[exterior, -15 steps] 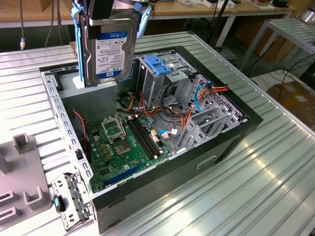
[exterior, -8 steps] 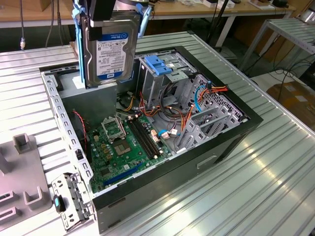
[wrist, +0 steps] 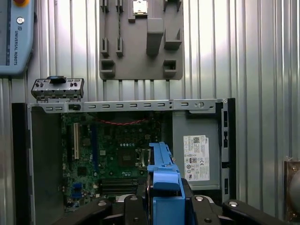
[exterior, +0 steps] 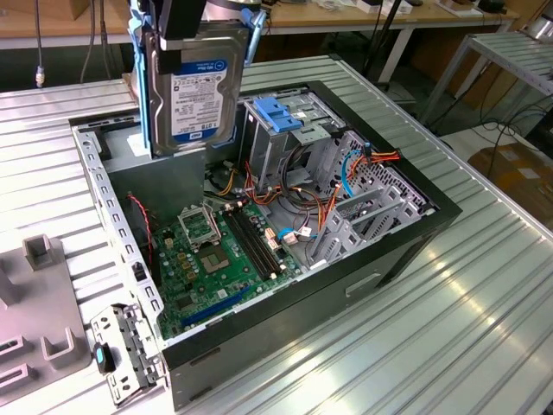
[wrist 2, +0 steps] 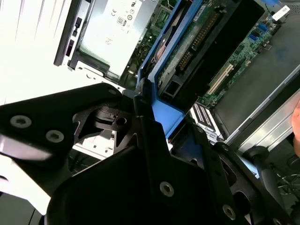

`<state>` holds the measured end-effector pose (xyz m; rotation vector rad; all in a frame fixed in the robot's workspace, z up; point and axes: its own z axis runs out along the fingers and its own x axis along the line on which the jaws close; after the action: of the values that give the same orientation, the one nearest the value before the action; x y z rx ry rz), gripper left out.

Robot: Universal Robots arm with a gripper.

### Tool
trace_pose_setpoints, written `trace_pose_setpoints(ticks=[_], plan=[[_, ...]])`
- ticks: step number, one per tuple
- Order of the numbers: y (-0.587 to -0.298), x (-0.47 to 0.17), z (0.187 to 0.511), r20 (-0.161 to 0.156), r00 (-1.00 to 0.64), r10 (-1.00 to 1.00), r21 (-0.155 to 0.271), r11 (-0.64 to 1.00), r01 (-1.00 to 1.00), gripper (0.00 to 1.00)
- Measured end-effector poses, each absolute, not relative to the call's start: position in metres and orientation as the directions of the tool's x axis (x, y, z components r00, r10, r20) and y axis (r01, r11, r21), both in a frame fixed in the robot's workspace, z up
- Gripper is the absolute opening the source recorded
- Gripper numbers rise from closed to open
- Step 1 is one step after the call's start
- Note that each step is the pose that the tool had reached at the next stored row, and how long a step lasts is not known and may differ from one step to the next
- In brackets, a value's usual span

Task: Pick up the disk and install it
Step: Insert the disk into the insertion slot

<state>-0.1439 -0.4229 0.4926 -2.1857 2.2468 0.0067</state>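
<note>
Hanging upright in the air, the disk [exterior: 192, 91] is being gripped at its top end by the hand [exterior: 194, 28], whose fingers are closed on the blue side rails. In the exterior view the disk is turning its blue-and-white label, with lines of print and a barcode, toward the camera, and it is hovering over the far corner of the open computer case [exterior: 86, 177] on the exterior view's left. The case is lying on its side on the ribbed metal tabletop [exterior: 449, 328], exposing the green motherboard [exterior: 216, 251] and a blue latch plate [exterior: 281, 112] on the grey drive cage. In the second wrist view the black fingers [wrist 2: 140, 122] are clamping one blue rail [wrist 2: 157, 79], the disk's circuit-board side is facing the camera, and the grey power-supply box [wrist 2: 117, 28] is showing its white printed sticker beneath. In the first wrist view the disk is appearing edge-on, its blue rail running between the fingers, directly over the open case and between the motherboard and the stickered power-supply box. Beyond the case a grey fixture plate [wrist: 140, 42] is lying on the tabletop, and a blue pendant [wrist: 14, 42] bearing dark lettering is lying at the corner.
</note>
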Motion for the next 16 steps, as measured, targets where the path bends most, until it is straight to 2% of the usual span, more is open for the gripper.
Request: trace_pose_setpoints(ticks=[16], plan=[[-0.433,-0.13,0.492,-0.006,-0.028,-1.0,-0.002,0.028,-1.0,0.37]])
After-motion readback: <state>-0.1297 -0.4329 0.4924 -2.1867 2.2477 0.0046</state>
